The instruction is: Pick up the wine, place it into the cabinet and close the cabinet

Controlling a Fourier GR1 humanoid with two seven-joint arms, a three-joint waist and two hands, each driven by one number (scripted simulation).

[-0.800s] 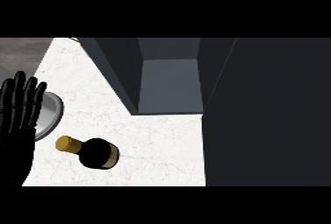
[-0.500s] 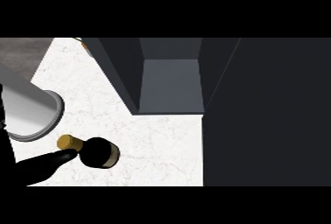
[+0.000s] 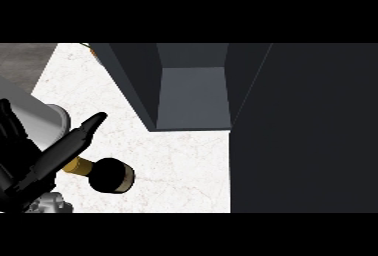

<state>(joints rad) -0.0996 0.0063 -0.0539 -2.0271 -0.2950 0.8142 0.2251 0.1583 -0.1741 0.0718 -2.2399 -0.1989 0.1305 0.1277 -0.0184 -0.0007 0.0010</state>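
The left hand (image 3: 52, 155) hangs wide open, fingers straight, over the gold neck of the wine (image 3: 111, 175), which sits on the worktop (image 3: 177, 170) near the open cabinet (image 3: 192, 95); I'd lower it around the dark body before curling.

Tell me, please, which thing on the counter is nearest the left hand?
The wine bottle, dark with a gold neck: the left hand overlaps its neck in this view, while the open cabinet stands apart.
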